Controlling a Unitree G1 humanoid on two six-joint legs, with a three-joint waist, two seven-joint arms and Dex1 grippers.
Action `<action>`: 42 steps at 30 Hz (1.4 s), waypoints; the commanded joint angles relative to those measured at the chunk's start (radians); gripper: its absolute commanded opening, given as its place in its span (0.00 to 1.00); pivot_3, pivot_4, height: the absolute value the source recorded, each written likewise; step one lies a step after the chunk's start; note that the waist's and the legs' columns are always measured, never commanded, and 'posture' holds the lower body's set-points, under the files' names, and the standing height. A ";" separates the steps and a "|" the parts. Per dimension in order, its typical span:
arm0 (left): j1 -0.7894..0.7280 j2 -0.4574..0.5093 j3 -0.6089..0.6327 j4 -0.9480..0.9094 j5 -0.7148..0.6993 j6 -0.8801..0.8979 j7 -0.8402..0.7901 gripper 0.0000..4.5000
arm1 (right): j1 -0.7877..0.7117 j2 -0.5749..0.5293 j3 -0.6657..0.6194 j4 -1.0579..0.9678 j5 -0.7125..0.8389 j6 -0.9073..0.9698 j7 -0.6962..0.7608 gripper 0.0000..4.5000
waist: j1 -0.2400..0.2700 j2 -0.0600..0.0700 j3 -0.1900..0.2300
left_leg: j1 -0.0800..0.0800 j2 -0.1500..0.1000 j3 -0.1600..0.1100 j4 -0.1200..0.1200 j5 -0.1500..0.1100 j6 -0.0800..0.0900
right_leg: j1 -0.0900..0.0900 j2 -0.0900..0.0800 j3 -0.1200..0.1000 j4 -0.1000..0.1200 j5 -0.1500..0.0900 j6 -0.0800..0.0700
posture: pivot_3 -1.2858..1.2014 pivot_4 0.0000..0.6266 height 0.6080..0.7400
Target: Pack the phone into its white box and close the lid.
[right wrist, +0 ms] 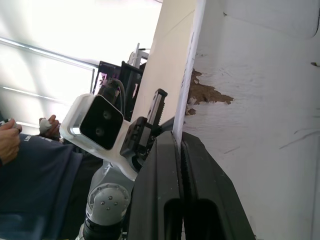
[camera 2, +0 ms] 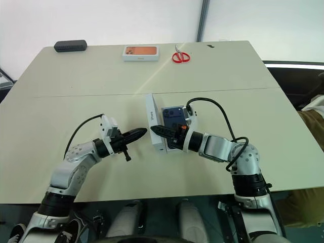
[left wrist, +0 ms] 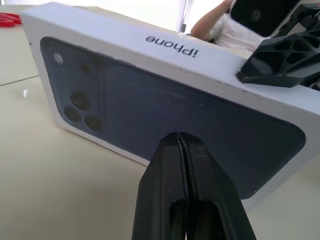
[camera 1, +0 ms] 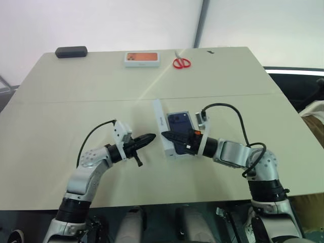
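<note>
The phone (camera 1: 179,121) lies camera side up at the middle of the table (camera 1: 61,106), in front of you, resting in what seems to be the white box (camera 1: 183,153), though your right arm covers most of the tray. The lid (camera 1: 162,127) stands on its long edge just to the left of the phone, tilted slightly; in the left wrist view its printed outer face (left wrist: 165,107), with the dark blue phone picture, is turned toward your left gripper. Your right gripper (camera 1: 167,135) reaches across the phone from the right, its fingers closed on the lid's thin side wall, their tips at the lid's edge; in the right wrist view the lid's white inner face (right wrist: 260,100) shows scuffed brown patches. Your left gripper (camera 1: 150,137) is closed and empty, pointing at the lid's printed face from just beside it. Along the far edge of the table you see a black case (camera 1: 71,51), a white box with an orange picture (camera 1: 142,58) and red-handled scissors (camera 1: 181,62), all well apart from the phone.
</note>
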 commanded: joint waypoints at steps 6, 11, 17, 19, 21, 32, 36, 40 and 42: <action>-0.094 -0.109 -0.046 0.047 0.041 -0.044 0.048 0.00 | -0.009 -0.101 -0.127 -0.019 -0.132 -0.061 0.078 0.77 | 0.006 0.000 0.000 | -0.001 0.000 0.000 0.000 0.000 0.000 | 0.000 0.000 0.000 0.000 0.000 0.000 | 0.52 0.24 1.00; -0.129 -0.165 -0.082 0.085 0.067 -0.064 0.061 0.00 | 0.011 -0.230 -0.182 -0.104 -0.290 -0.104 0.250 0.99 | 0.015 0.000 0.000 | -0.001 -0.001 0.001 0.001 0.000 0.000 | 0.000 0.000 0.000 0.000 0.000 0.000 | 0.52 0.24 1.00; -0.172 -0.190 -0.094 0.137 0.076 -0.077 0.047 0.00 | 0.053 -0.339 -0.080 -0.151 -0.669 -0.265 0.440 0.82 | 0.022 0.000 0.000 | 0.000 -0.004 0.001 0.001 0.000 0.000 | 0.000 0.001 0.000 0.000 0.000 0.000 | 0.52 0.24 1.00; -0.174 -0.182 -0.093 0.138 0.081 -0.078 0.041 0.00 | 0.063 -0.386 0.028 -0.178 -0.911 -0.415 0.491 0.57 | 0.022 0.000 0.000 | 0.000 -0.004 0.001 0.001 0.000 0.000 | 0.000 0.001 0.000 0.000 0.000 0.000 | 0.52 0.24 1.00; -0.170 -0.165 -0.086 0.128 0.085 -0.076 0.038 0.00 | 0.071 -0.410 0.113 -0.175 -1.115 -0.555 0.520 0.35 | 0.022 0.000 0.000 | 0.000 -0.004 0.001 0.001 0.000 0.000 | -0.001 0.000 0.000 0.000 0.000 0.000 | 0.52 0.24 1.00; -0.093 -0.017 -0.044 0.103 0.102 0.008 0.053 0.00 | 0.088 -0.377 0.219 -0.107 -1.481 -0.790 0.636 0.01 | 0.026 0.000 0.000 | 0.000 -0.005 0.000 0.002 0.000 0.000 | 0.000 -0.001 0.000 0.000 0.000 0.000 | 0.52 0.24 1.00; -0.116 -0.036 -0.093 0.148 0.150 0.023 0.072 0.00 | 0.093 -0.365 0.228 -0.076 -1.557 -0.841 0.663 0.01 | 0.028 0.000 0.000 | 0.000 -0.006 0.000 0.002 0.000 0.000 | 0.000 -0.002 0.000 0.000 0.000 0.000 | 0.52 0.24 1.00; -0.143 -0.073 -0.123 0.143 0.157 0.073 0.082 0.00 | 0.112 -0.337 0.199 -0.064 -1.572 -0.854 0.678 0.01 | 0.029 -0.001 0.000 | 0.000 -0.007 -0.002 0.003 0.000 0.000 | 0.002 -0.003 -0.001 -0.001 0.000 0.000 | 0.52 0.24 1.00; -0.143 -0.078 -0.143 0.141 0.171 0.083 0.079 0.00 | 0.113 -0.330 0.197 -0.067 -1.587 -0.858 0.687 0.01 | 0.027 -0.001 0.000 | 0.000 -0.007 -0.002 0.003 0.000 0.000 | 0.002 -0.003 -0.002 -0.001 0.000 0.001 | 0.52 0.24 1.00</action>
